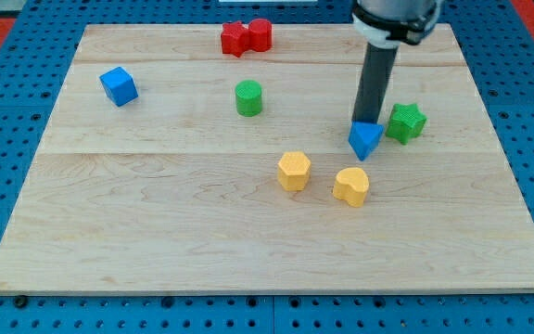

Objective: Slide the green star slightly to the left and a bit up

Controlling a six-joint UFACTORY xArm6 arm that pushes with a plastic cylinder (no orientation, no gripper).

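The green star (405, 122) lies at the view's right on the wooden board (156, 223). My tip (367, 122) comes down just behind the blue triangular block (365, 140), a short way to the left of the green star; the tip's very end is hidden by the blue block. The star and the blue block stand close together, nearly touching.
A yellow hexagon block (294, 171) and a yellow heart-like block (351, 186) lie below the tip. A green cylinder (248, 97) sits mid-board, a blue cube (119, 85) at upper left, and two red blocks (246, 37) at the top edge.
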